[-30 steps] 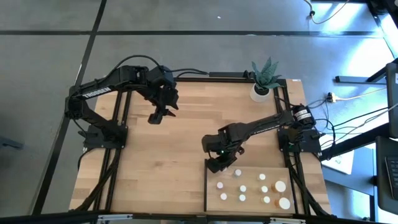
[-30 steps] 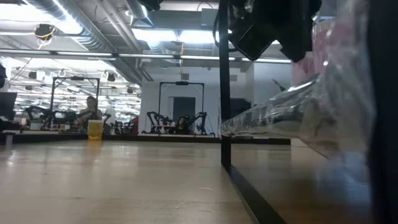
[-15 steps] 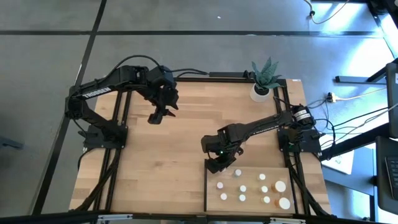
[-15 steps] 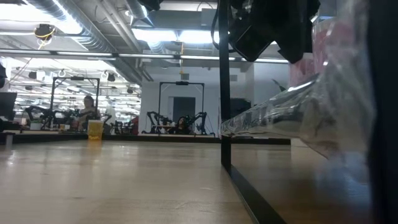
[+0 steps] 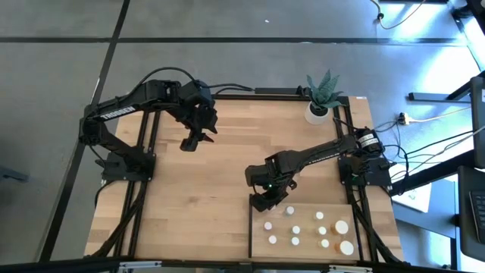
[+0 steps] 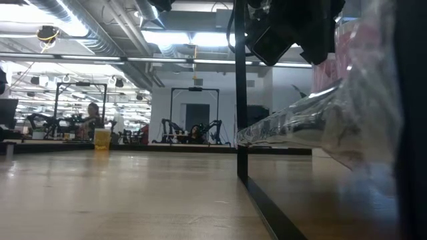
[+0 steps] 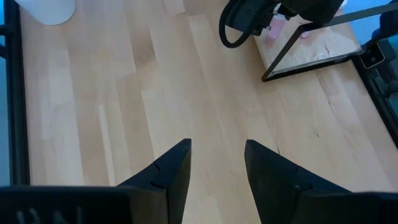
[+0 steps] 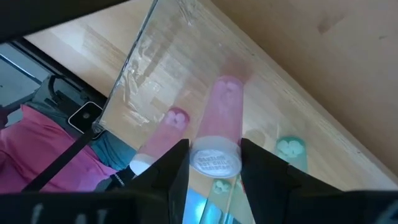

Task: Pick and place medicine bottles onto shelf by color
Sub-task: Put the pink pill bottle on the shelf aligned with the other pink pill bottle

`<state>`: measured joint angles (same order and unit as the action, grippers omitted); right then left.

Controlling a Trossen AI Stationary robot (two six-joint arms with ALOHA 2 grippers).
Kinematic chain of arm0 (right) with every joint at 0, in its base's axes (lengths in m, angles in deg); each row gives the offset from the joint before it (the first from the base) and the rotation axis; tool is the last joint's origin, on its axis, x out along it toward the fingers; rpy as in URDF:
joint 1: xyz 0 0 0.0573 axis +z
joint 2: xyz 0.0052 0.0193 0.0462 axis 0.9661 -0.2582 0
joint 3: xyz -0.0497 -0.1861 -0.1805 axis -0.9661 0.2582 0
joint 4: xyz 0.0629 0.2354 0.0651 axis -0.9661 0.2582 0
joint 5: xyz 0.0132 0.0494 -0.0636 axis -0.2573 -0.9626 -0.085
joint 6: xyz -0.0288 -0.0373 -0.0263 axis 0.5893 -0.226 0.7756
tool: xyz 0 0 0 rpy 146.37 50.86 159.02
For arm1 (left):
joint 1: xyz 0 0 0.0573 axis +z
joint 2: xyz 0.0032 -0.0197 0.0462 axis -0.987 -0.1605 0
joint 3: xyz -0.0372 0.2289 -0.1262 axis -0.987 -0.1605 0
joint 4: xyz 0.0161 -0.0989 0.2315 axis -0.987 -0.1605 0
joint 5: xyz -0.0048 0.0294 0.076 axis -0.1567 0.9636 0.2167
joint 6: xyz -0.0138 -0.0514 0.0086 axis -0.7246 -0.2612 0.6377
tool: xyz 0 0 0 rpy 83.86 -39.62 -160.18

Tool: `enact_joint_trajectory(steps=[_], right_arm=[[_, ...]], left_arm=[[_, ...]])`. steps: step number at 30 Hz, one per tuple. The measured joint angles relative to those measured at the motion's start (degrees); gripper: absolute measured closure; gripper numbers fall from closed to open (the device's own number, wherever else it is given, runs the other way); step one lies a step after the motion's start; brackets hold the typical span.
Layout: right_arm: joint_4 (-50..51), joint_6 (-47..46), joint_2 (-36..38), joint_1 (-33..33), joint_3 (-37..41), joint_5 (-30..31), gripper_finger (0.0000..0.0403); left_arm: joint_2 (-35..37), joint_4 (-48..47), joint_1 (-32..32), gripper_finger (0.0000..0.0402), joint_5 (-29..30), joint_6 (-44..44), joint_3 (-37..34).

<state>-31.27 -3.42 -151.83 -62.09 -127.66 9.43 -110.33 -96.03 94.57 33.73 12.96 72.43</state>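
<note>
While the right gripper (image 8: 211, 163) hangs over the shelf (image 5: 258, 235) at its back-left corner, its fingers (image 8: 171, 168) flank a pink medicine bottle (image 8: 217, 134) by its white cap, barely parted from it. Other bottles (image 5: 322, 230) stand on the shelf. Farther off, the left gripper (image 7: 214, 165) waits half-open over bare table (image 7: 112, 99).

Bright overhead lighting, blurred low-view foreground.

High view straight down over whole desk (image 5: 189, 189). Low view at desk level, facing room. Left wrist view looks across desk toward shelf (image 7: 311, 46), at five o'clock from overhead. Right wrist view close on shelf.
</note>
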Motion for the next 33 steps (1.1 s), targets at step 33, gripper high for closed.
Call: enact_joint_trajectory(steps=[33], right_arm=[[0.0, 0.5, 0.0, 0.0, 0.0, 2.6, 0.0238]], left_arm=[[0.0, 0.0, 0.0, 0.0259, 0.0, 0.0, 0.0]])
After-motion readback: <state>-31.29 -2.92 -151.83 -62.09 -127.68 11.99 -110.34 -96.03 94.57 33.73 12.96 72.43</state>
